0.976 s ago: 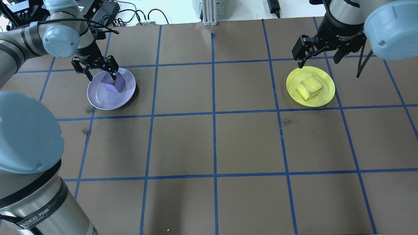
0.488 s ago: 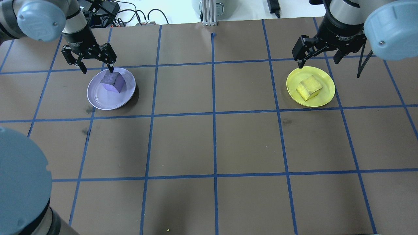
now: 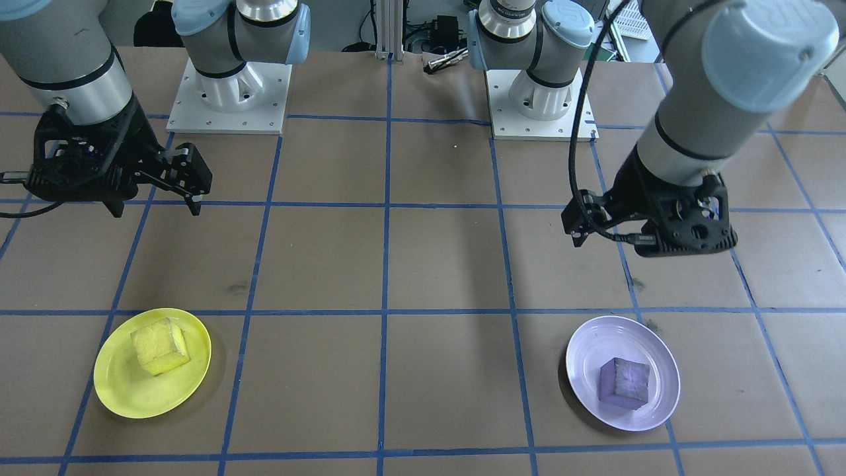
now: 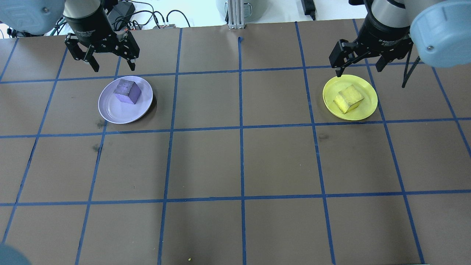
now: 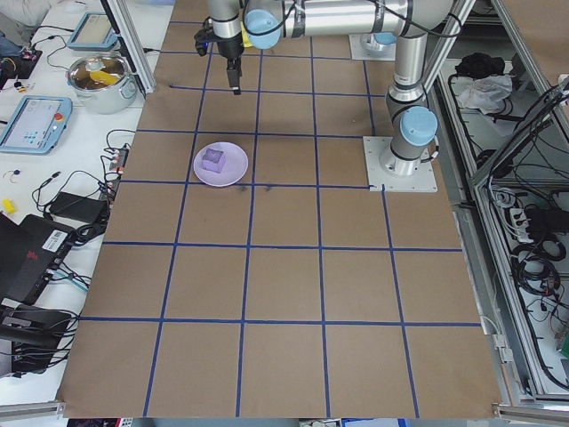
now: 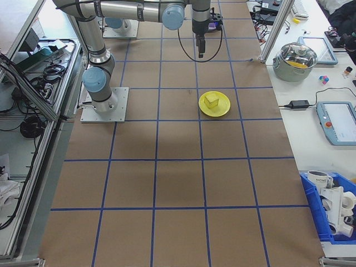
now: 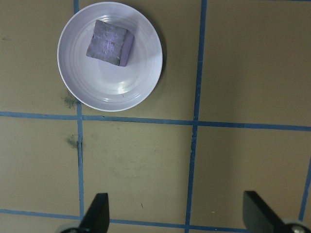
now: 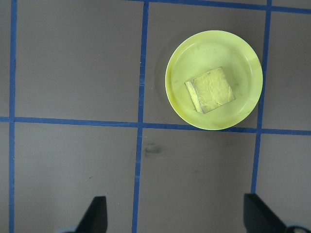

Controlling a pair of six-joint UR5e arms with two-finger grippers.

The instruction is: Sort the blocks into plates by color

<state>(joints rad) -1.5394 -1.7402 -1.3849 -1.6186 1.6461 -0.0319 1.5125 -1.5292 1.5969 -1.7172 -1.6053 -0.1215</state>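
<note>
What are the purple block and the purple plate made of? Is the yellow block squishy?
The purple block looks like foam or sponge: its faces are rough, dull and mottled. The lavender plate looks like hard plastic: smooth and glossy, with a bright glint and faint rings. The yellow block has the same rough, matte, crinkled faces, so it is probably squishy foam too, though the pictures cannot prove that.
</note>
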